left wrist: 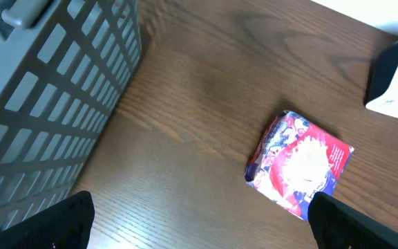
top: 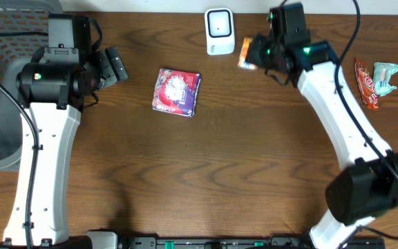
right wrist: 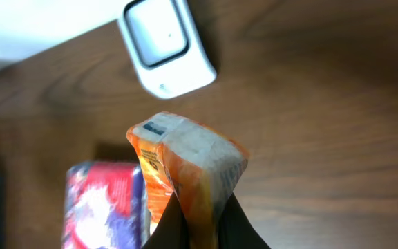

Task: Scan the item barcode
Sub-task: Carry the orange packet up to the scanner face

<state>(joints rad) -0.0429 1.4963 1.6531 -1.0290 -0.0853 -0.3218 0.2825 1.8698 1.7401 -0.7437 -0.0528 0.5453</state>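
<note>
1. My right gripper is clamped on the lower end of an orange packet, with both fingers pressed tight against it.
2. The packet stands up out of the claw, crumpled and folded along its length. A small dark printed patch sits at its upper edge, but I cannot tell whether that is the barcode.
3. The white scanner stands at the far edge of the table. From overhead the orange packet hangs just beside the scanner's right side, and the right wrist view shows a strip of bare wood between them.
4. My left gripper is spread wide with nothing in it. Its dark fingers sit at the two lower corners of the left wrist view.
5. A red and purple packet lies flat on the wood between the two arms, near the left claw but apart from it.
6. A grey slatted basket sits at the left end of the table, beside the left arm.
7. At the right edge lie a red wrapper and a pale teal packet, touching each other and well apart from the scanner.
</note>
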